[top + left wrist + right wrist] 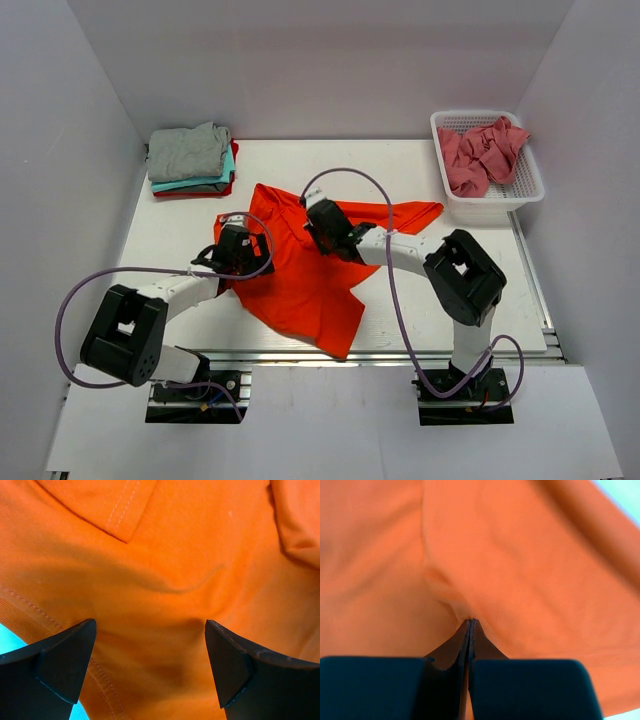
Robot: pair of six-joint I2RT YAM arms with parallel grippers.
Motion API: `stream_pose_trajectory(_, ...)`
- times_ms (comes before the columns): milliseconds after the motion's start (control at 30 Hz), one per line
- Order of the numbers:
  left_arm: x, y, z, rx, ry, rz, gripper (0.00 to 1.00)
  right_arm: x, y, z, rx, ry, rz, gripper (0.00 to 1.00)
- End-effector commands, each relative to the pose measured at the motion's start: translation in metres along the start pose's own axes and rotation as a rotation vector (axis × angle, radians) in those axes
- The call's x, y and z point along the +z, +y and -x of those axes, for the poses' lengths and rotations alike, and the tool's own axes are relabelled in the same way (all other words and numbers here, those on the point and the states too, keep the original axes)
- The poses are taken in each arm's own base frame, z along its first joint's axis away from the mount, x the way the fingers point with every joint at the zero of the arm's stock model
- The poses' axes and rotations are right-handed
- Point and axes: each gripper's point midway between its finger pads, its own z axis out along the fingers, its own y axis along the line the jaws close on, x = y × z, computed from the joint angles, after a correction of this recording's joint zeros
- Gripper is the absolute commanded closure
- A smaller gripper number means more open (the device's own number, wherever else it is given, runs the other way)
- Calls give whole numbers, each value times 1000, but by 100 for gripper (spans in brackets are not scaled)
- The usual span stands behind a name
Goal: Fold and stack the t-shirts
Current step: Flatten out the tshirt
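An orange-red t-shirt lies spread and rumpled across the middle of the table. My right gripper is shut on a pinched fold of the orange-red t-shirt near its upper middle, seen from above as the right gripper. My left gripper stands open over the orange-red t-shirt at its left edge, its fingers wide apart with cloth and a stitched hem below them. From above, the left gripper sits on the shirt's left side.
A stack of folded t-shirts, grey on top of teal and red, sits at the back left. A white mesh basket at the back right holds crumpled dusty pink t-shirts. White walls enclose the table.
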Motion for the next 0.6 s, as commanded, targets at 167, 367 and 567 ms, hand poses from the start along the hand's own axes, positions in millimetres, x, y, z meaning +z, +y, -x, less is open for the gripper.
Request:
stream_pose_trajectory(167,9,23,-9,1,84,155,0,19,-92,123,121,-237,-293,100)
stream_pose_trajectory(367,23,22,-4,21,123,190,0,57,-178,160,123,-294,-463,100)
stream_pose_trajectory(567,36,19,4,52,159,224,0,82,-270,203,193,-484,-630,100)
